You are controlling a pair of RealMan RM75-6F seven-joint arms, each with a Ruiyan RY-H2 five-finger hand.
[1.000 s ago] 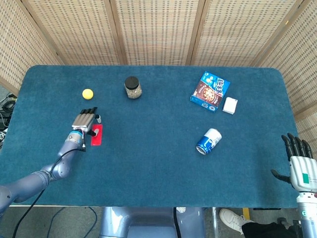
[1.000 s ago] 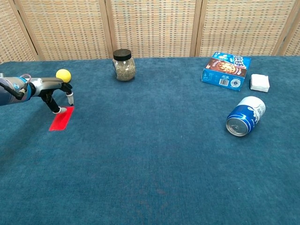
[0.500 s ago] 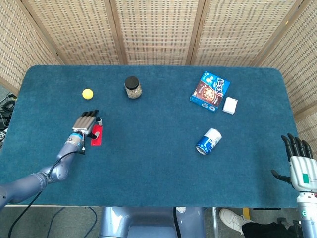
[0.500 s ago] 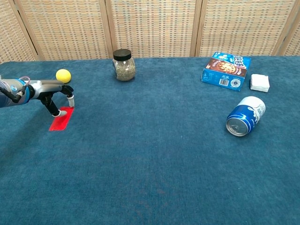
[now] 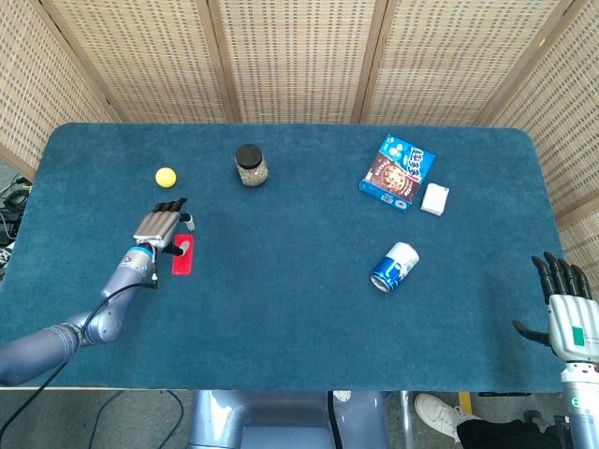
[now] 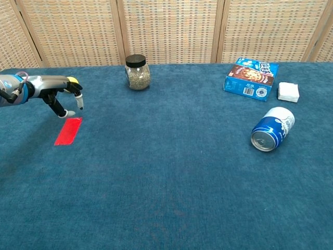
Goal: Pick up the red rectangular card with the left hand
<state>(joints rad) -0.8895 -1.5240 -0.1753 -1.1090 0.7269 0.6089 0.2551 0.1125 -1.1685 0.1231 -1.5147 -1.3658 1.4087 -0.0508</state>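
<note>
The red rectangular card (image 5: 182, 256) (image 6: 68, 130) lies flat on the blue table cloth at the left. My left hand (image 5: 161, 224) (image 6: 58, 92) hovers just above the card's far end, fingers apart and pointing down, holding nothing and clear of the card in the chest view. At the table's near right corner, my right hand (image 5: 566, 313) stays open with spread fingers, away from everything; the chest view does not show it.
A yellow ball (image 5: 166, 176) (image 6: 71, 82) sits just behind the left hand. A dark-lidded jar (image 5: 250, 166) (image 6: 137, 72) stands further back. On the right are a blue snack box (image 5: 397, 172), a small white box (image 5: 434, 198) and a blue can (image 5: 394, 267) on its side.
My left hand has lifted off the card's far end and moved slightly back; the card stays flat on the cloth. The right hand has not moved.
</note>
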